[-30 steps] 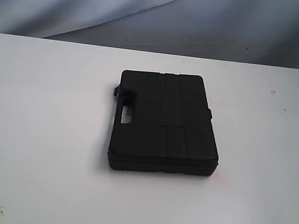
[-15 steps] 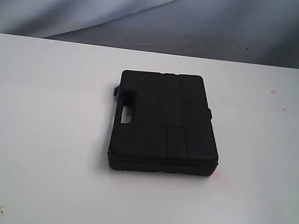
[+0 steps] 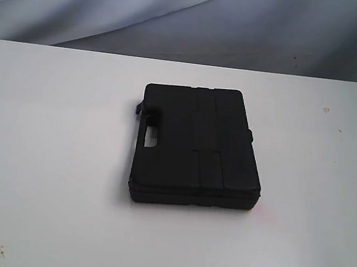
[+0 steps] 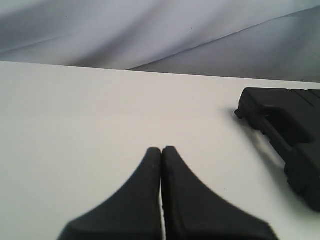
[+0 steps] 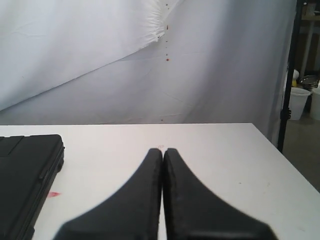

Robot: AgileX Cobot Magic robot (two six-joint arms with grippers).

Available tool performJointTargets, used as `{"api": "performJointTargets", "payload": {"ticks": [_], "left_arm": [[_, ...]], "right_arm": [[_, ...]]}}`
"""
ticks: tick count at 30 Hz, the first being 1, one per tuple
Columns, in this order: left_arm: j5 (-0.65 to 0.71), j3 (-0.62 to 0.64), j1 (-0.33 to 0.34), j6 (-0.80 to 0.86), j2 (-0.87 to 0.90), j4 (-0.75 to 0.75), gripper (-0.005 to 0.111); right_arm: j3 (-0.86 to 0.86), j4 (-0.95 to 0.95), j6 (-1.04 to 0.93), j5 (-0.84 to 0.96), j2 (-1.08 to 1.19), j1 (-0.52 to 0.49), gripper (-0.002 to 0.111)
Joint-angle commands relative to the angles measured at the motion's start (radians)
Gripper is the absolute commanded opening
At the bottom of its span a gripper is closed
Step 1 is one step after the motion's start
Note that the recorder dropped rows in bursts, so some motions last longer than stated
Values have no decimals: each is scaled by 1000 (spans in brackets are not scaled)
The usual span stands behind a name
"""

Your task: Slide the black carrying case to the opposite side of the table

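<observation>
case: black carrying case [image 3: 196,147] lying flat and closed, pretty much mid-table, a touch right of centre, handle cutout on its left side
table: plain white table [image 3: 45,156], a few tiny specks, faint reddish smudge [image 3: 266,214] by the case's near right corner
left gripper: left gripper [image 4: 161,149] pinched fully together on nothing, over bare tabletop, apart from the case
right gripper: right gripper [image 5: 162,150] same deal, clenched empty, not touching the case
backdrop: wrinkly pale cloth [image 3: 116,2] behind the far edge
</observation>
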Motion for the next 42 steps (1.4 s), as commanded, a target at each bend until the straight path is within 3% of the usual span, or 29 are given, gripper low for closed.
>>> {"api": "performJointTargets", "payload": {"ticks": [1,12,20,25,29,31,33,37,39,42], "left_arm": [[-3,4,1,-1,-1,0,0],[-9,4,1,6,-1,5,0],[-167,4,1,74,-1,237,0],[-189,4,1,74,-1,237,0],[-275,4,1,-78,-1,69,0],[-327,4,1,-88,-1,64,0],[-501,4,1,-93,-1,64,0],[-885,4,1,-304,-1,127,0],[-924,-17,1,-308,-1,173,0],[-863,-129,1,-316,-1,418,0]], "right_arm": [[4,18,8,7,-7,-7,0],[4,18,8,7,-7,-7,0],[4,18,8,7,-7,-7,0],[4,18,8,7,-7,-7,0],[4,18,8,7,-7,-7,0],[4,18,8,7,-7,-7,0],[4,18,8,7,-7,-7,0],[4,18,8,7,-7,-7,0],[4,18,8,7,-7,-7,0],[4,18,8,7,-7,-7,0]]}}
